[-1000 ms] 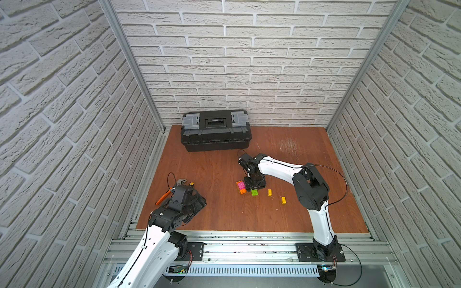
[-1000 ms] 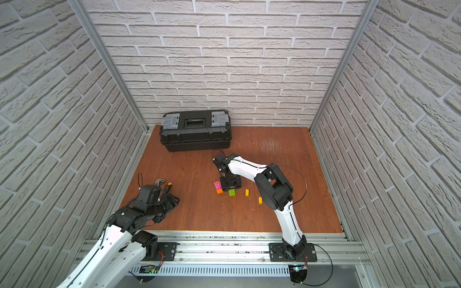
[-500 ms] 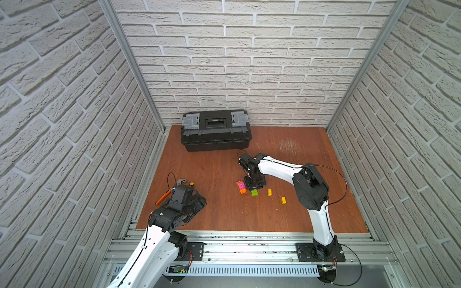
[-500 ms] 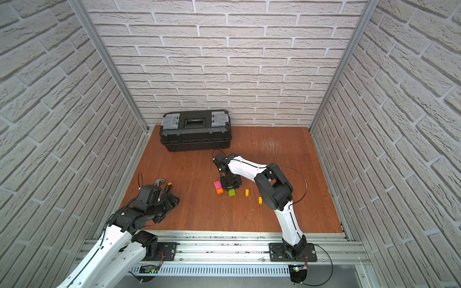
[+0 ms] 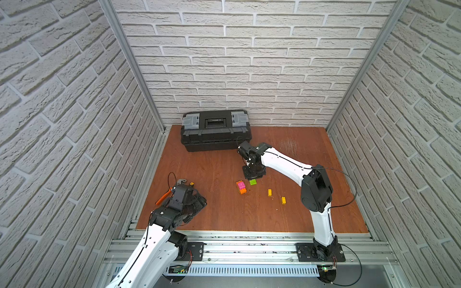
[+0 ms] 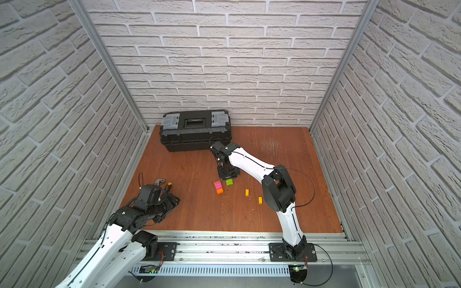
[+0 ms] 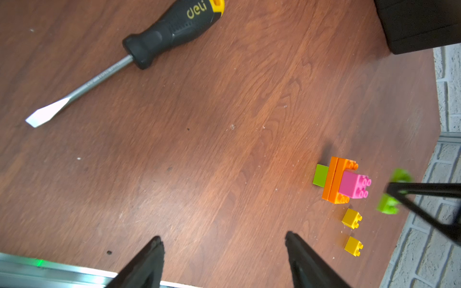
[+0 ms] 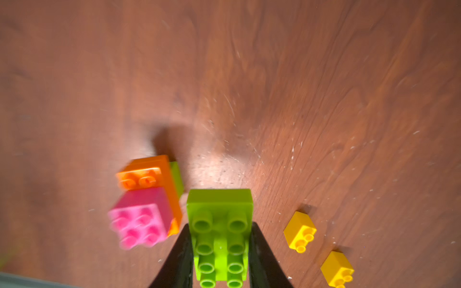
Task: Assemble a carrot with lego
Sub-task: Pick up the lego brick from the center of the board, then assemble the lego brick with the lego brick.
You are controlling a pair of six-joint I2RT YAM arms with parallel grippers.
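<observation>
R tool: lime brick; "deli" screwdriver on table

Orange bricks: we count two.
Pink brick: we see one.
Long green brick: we see one.
Short green brick: we see one.
Yellow bricks: we count two.
Toolbox: we see one.
Screwdriver: we see one.
Wrench: we see one.
Arms: we count two.

Smooth, glossy moulded plastic on the long lime-green brick, lower middle, likewise on the pink brick and yellow bricks. Reddish wood-grain counter, satin, with pale scuffs. On the screwdriver, upper left: matt rubbery black grip, brushed metal shaft. Matt black plastic toolbox. Rough brick-textured walls.
</observation>
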